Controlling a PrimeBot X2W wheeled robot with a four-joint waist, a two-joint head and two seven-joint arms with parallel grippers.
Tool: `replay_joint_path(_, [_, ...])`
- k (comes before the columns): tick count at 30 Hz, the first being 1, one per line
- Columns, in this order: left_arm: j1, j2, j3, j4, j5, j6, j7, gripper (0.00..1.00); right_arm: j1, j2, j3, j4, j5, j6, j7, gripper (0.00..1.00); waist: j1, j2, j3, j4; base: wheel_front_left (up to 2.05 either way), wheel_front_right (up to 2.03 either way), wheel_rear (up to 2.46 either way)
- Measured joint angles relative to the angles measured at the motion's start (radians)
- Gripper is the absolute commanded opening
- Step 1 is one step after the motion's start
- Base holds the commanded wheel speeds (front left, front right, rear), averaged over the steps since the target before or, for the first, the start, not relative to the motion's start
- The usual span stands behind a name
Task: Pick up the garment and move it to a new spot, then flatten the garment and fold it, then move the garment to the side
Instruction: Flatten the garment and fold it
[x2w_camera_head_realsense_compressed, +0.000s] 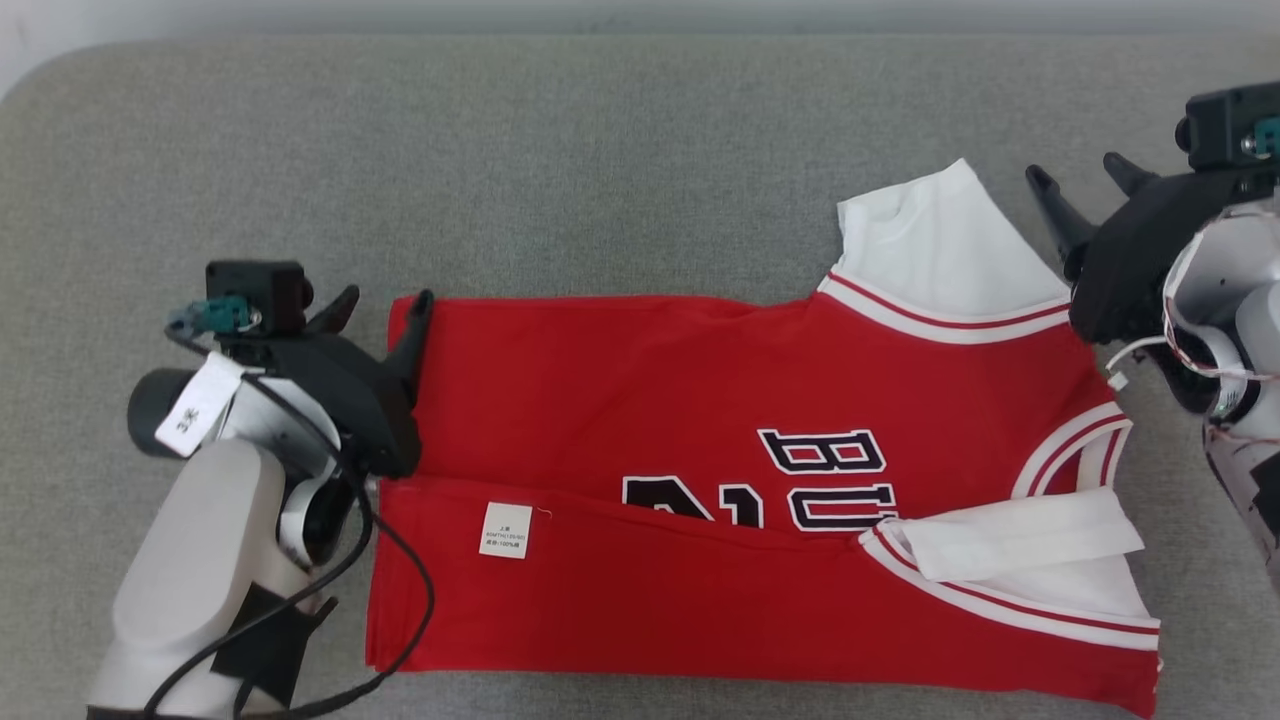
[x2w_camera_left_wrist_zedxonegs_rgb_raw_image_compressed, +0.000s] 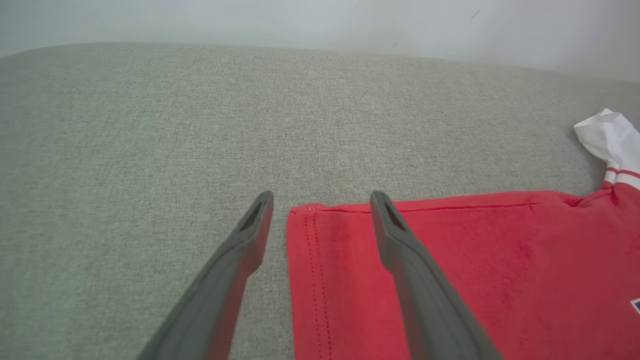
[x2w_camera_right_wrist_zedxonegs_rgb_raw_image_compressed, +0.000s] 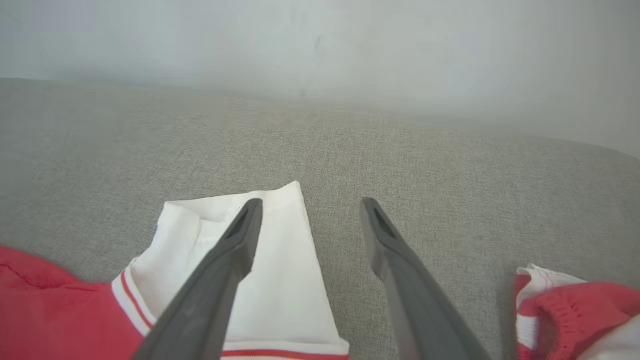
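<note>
Across the grey woven cushion (x2w_camera_head_realsense_compressed: 600, 150), the red, white-sleeved basketball jersey (x2w_camera_head_realsense_compressed: 620, 380) is lying half folded, long axis running left-right, hem leftward; left gripper (x2w_camera_head_realsense_compressed: 387, 300) and right gripper (x2w_camera_head_realsense_compressed: 1075, 170) are both gaping.

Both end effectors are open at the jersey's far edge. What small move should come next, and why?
Probably lower both and close. The left end effector brackets the far hem corner of the jersey, and the right end effector brackets the edge of the white sleeve. The near edge is already folded over, so the far edge seems next.
</note>
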Motion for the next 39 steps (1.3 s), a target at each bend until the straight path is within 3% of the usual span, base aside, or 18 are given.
replay_joint_path(10, [-0.110,-0.048,-0.018,0.079,0.000,-0.010,0.000,1.00,-0.156,0.007,0.025,0.156,-0.036,0.027,0.035,1.00,-0.0001,0.0001,0.081,0.035,0.00,0.00,0.00])
replay_joint_path(22, [-0.182,-0.080,-0.042,0.205,-0.007,-0.027,-0.001,1.00,-0.209,0.054,0.063,0.304,-0.046,0.065,0.033,1.00,-0.0002,0.0000,0.148,0.083,0.00,0.00,0.00])
replay_joint_path(23, [-0.186,-0.083,-0.038,0.211,-0.015,-0.031,-0.001,0.44,-0.218,0.053,0.066,0.315,-0.051,0.067,0.033,0.78,-0.0002,-0.0001,0.150,0.085,0.00,0.00,0.00])
replay_joint_path(24, [-0.187,-0.084,-0.035,0.216,-0.026,-0.035,-0.001,0.44,-0.229,0.053,0.071,0.324,-0.056,0.068,0.033,0.78,-0.0004,-0.0001,0.153,0.085,0.00,0.00,0.00])
replay_joint_path(25, [-0.188,-0.084,-0.033,0.224,-0.037,-0.035,-0.002,0.00,-0.236,0.053,0.078,0.328,-0.066,0.073,0.033,0.36,-0.0004,-0.0002,0.156,0.086,0.00,0.00,0.00])
replay_joint_path(27, [-0.197,-0.082,-0.035,0.244,-0.045,-0.036,-0.011,0.00,-0.252,0.054,0.085,0.352,-0.080,0.082,0.016,0.00,-0.0004,-0.0002,0.159,0.085,0.00,0.00,0.00])
replay_joint_path(39, [-0.204,-0.082,-0.047,0.292,-0.042,-0.044,-0.095,0.00,-0.272,0.049,0.087,0.420,-0.090,0.117,-0.117,0.00,-0.0003,-0.0001,0.126,0.072,0.00,0.00,0.00])
